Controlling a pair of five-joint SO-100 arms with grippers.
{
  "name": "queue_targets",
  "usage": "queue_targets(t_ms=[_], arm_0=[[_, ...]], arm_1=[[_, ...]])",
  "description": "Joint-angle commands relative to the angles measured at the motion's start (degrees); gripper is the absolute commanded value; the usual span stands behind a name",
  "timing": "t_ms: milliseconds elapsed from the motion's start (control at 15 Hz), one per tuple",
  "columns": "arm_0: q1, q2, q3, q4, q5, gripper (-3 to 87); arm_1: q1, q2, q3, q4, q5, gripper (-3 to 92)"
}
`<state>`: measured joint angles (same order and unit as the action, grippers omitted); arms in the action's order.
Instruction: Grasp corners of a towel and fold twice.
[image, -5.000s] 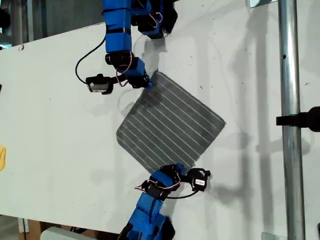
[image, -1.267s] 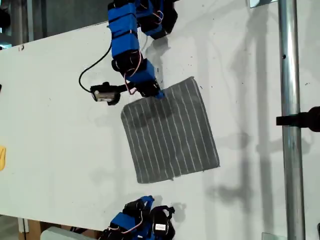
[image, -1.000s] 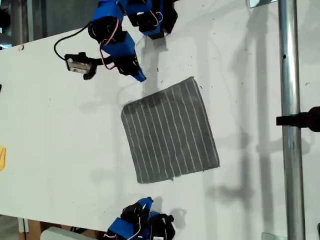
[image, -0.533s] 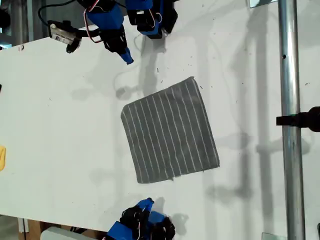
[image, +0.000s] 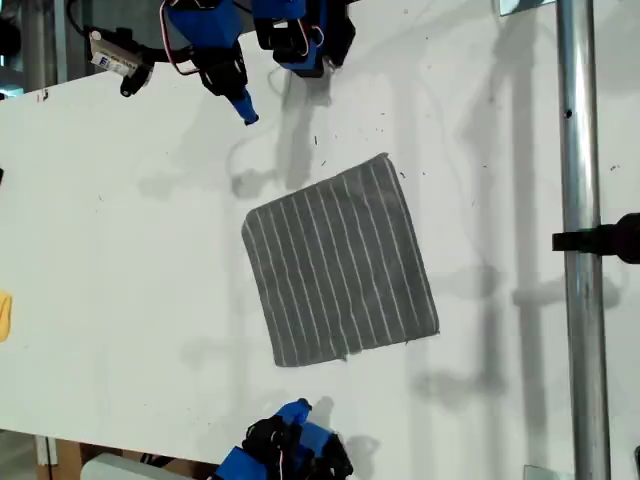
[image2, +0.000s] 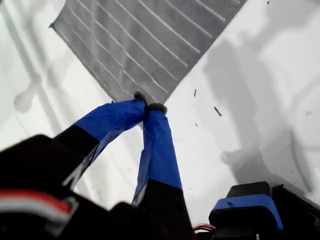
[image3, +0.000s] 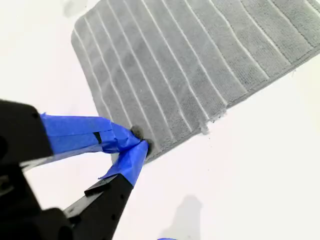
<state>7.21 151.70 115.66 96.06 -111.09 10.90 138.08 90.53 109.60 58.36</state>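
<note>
Grey striped towel (image: 340, 262) flat, arm bases cut off by frame edges

Bright, even light on the white counter (image: 120, 250); soft grey shadows fall across it. The exterior view is sharp; both wrist views blur at their near, dark foreground.

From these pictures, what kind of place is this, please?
Probably a robotics lab or workshop bench, not a home. A plain white table carries a grey striped towel. Two blue arms with exposed wiring are mounted at its edges, and a metal pole with a black clamp stands alongside.
</note>
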Motion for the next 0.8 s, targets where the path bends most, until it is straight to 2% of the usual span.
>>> queue_targets(t_ms=[0,333,400,600,733], arm_0=[[1.67,0.18,-2.90,0.09,-0.97,-2.9],[2.99,-1.05,-2.81,-0.70,-2.02,-2.9],[3.08,-1.93,-2.90,-1.23,-2.11,-2.9],[3.69,-6.15,-2.90,-4.31,-2.29,-2.9],[4.57,-9.49,-2.72,-7.21,-2.72,-2.9]], arm_1=[[-3.34,0.79,-3.43,6.77,-2.02,4.0],[-20.74,-5.19,-2.81,6.06,-1.41,29.6],[-24.17,-8.53,-1.23,5.10,-0.97,31.9],[-29.79,-16.87,11.69,-5.71,-0.35,31.8],[-31.29,-20.48,20.74,-17.67,0.35,32.6]])
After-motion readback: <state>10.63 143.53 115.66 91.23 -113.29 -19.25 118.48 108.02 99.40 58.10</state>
